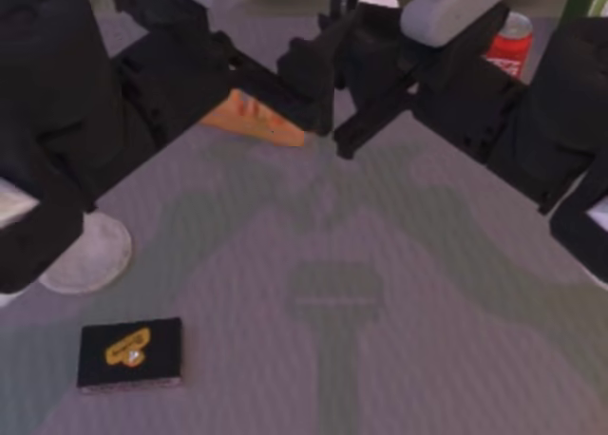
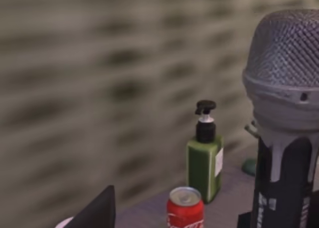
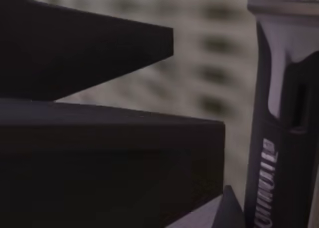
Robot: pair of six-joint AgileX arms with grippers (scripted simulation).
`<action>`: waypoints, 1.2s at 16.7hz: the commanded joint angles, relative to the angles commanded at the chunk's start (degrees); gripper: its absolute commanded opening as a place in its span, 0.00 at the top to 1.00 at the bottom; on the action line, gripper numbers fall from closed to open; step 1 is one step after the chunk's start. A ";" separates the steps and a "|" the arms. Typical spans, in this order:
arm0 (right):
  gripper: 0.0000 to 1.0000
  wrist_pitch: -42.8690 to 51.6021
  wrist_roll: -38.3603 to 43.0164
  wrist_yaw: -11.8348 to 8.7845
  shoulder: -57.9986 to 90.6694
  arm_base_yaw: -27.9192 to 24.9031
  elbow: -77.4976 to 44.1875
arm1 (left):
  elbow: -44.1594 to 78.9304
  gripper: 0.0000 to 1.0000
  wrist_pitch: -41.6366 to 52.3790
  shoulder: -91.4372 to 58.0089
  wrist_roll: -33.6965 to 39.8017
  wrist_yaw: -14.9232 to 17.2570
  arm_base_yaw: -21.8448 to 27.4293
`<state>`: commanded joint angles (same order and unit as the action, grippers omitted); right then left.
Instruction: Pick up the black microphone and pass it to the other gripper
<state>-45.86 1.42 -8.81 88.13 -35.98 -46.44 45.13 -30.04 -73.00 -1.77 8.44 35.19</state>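
Both hands meet above the orange box (image 1: pixel 255 119). Mic (image 2: pixel 285 118) upright between them. Left hand (image 1: pixel 309 98), right hand (image 1: pixel 353 122): grip state cannot tell.

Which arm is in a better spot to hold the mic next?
Probably right. The right gripper and left gripper meet over the table. The right wrist view faces the mic handle, the part to grip; the left faces its mesh head. Who holds it now, I cannot tell.
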 joint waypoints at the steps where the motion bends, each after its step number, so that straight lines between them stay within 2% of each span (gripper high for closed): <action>1: 1.00 0.00 0.00 0.00 0.00 0.00 0.00 | 2.24 0.00 -0.75 -3.15 -0.03 -0.34 0.36; 5: 1.00 0.00 0.00 0.00 0.00 0.00 0.00 | 9.47 0.00 -2.94 -12.81 -0.10 -1.38 1.56; 10: 1.00 0.00 0.00 0.00 0.00 0.00 0.00 | 10.76 0.00 -3.26 -14.22 -0.10 -1.57 1.78; 20: 1.00 0.00 0.00 0.00 0.00 0.00 0.00 | 10.76 0.75 -3.26 -14.22 -0.10 -1.57 1.78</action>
<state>-45.86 1.42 -8.81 88.13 -35.98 -46.44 55.89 -33.30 -87.22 -1.87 6.86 36.97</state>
